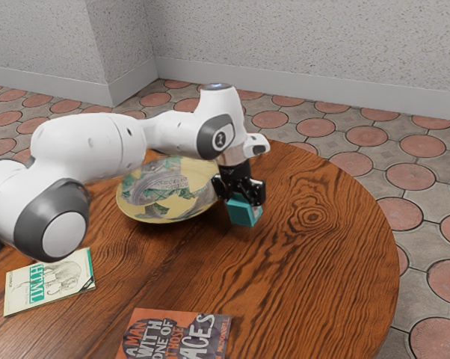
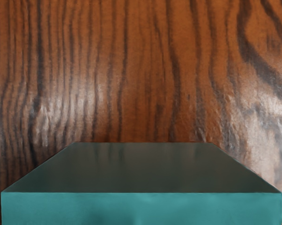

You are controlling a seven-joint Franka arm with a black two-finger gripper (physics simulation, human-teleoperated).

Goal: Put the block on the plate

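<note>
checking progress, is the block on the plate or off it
Off: the block is beside the plate, with the wooden table past its edge.

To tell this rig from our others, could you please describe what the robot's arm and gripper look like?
The arm is glossy white with rounded segments, dark grey rings at its joints, a white disc on the big joint and a small dark emblem near the wrist. The gripper is black and blocky.
</note>
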